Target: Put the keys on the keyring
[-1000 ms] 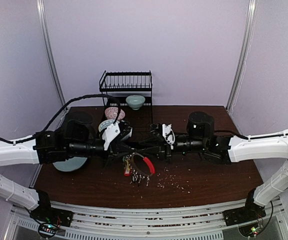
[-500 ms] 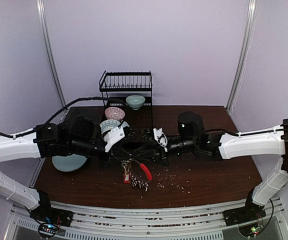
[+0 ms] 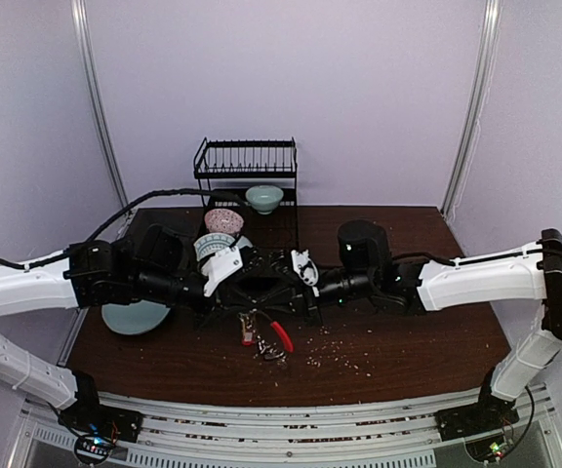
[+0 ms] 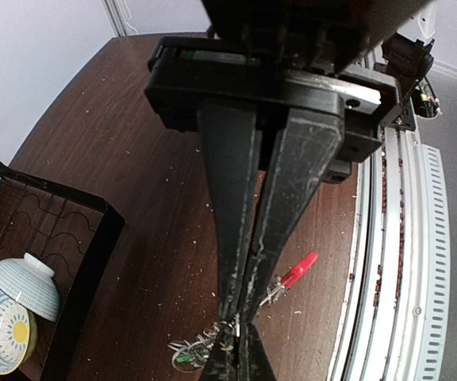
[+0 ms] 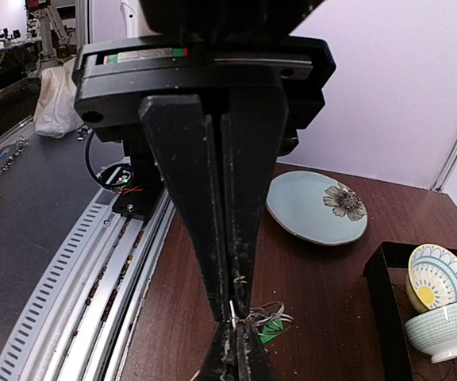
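Observation:
The keyring hangs between my two grippers above the table's front middle, its red strap slanting down to the right and a bunch of keys dangling below. My left gripper and right gripper meet tip to tip, both shut on the ring's top. In the left wrist view the shut gripper pinches the metal loops, with the red strap to the right. In the right wrist view the shut gripper clamps a thin silvery piece beside the loops and green tag. No loose keys show apart from the bunch.
A black dish rack with a pale bowl stands at the back. Patterned bowls sit behind the left arm. A light blue plate lies at the left, also in the right wrist view. Crumbs dot the table.
The right arm has moved left, bringing its gripper closer against the left one. The keyring has shifted slightly left and down, and the red strap now hangs straighter.

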Controlling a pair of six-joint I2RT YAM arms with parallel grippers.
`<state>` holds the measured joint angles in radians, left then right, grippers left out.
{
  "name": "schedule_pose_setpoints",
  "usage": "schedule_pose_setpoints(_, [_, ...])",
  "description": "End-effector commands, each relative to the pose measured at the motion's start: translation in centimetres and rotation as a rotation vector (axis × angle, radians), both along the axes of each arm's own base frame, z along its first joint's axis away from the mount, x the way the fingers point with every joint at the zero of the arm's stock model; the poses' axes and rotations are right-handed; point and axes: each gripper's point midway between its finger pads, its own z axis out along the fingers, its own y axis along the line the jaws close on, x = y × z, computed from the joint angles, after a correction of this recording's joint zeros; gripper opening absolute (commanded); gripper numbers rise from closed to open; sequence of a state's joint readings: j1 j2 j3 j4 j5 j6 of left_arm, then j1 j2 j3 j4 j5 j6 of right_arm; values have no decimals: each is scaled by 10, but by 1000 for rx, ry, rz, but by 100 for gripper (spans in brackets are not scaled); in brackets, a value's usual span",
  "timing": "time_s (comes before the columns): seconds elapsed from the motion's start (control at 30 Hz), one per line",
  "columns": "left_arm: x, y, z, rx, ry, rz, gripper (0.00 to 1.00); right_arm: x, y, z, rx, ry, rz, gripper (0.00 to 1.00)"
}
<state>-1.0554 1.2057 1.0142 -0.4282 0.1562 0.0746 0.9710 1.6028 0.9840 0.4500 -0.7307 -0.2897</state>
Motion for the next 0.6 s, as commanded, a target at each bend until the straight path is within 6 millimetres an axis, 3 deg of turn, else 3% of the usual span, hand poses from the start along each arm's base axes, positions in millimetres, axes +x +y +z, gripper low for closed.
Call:
schedule_pose_setpoints(0.0, [-3,-8,37,-119,-62,-35,0,-1,6,13,30,-10,13,0])
schedule_pose_setpoints(0.1, [-2,-5,43,-167,-66,-9,0,-1,2,23,71,2,-4,0])
schedule_pose_setpoints(0.17, [5,0,53,-235,-82,44,32,3,-4,34,133,29,-44,0])
schedule_pose_setpoints(0.23, [11,9,60,-309,-98,86,44,6,-9,49,206,50,-85,0])
schedule_pose_setpoints(0.3, [10,16,71,-398,-114,101,44,8,-12,63,276,97,-112,0])
schedule_pose_setpoints(0.4, [-3,22,92,-551,-134,60,37,2,-14,76,357,128,-125,0])
schedule_pose_setpoints(0.5, [-15,18,96,-649,-108,-3,26,-7,-14,84,400,112,-138,0])
schedule_pose_setpoints(0.57, [-18,16,99,-692,-107,-25,24,-6,-14,89,420,115,-156,0])
